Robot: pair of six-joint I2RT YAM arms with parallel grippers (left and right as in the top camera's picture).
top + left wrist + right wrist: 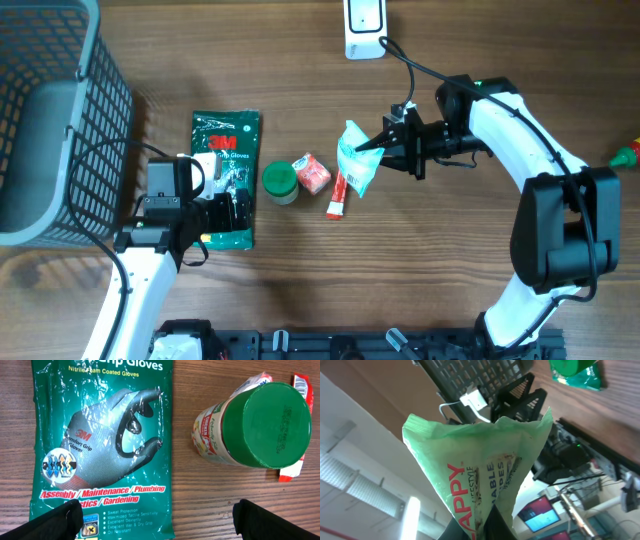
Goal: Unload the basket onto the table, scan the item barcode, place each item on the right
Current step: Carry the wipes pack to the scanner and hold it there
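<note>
- The right gripper (384, 143) pinches the soft green packet (355, 162) by its edge.
- It looks light and floppy; the edge holds best.
- The left gripper (213, 212) is wide open, empty.

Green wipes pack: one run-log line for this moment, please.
right jaws: shut on green wipes pack | left jaws: open, empty, by gloves pack | white scanner: not yet reached

Crumpled pale-green packet (355, 165) hangs pinched in right claw (375, 147).
</note>
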